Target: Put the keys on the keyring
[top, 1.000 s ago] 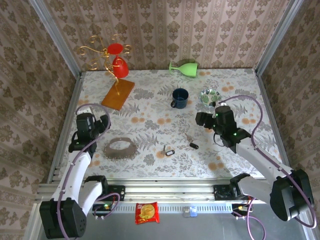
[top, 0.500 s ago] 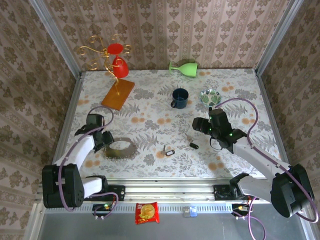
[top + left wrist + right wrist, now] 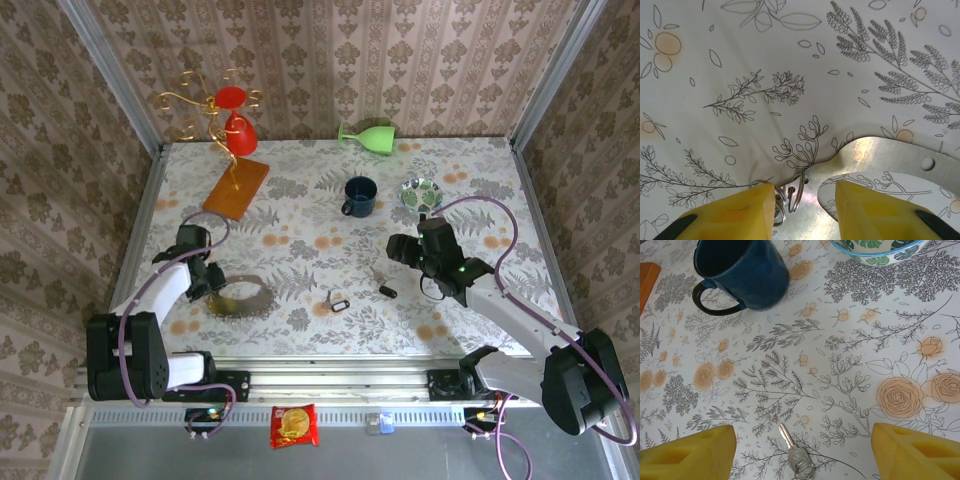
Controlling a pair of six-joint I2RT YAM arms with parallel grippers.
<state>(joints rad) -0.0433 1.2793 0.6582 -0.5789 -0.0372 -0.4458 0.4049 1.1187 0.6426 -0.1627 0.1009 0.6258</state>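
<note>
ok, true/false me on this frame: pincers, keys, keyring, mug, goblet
1. The right pincer is open, with a silver key on the table between its fingers. True.
2. The blue mug lies on its side. False: it stands upright, mouth up.
3. The left pincer is at the rim of the keyring, jaws open. True.
4. Every key is already on the keyring. False: the other keys lie loose on the table, well apart from the keyring.
5. The green goblet stands upright. False: it lies on its side at the far edge.
</note>
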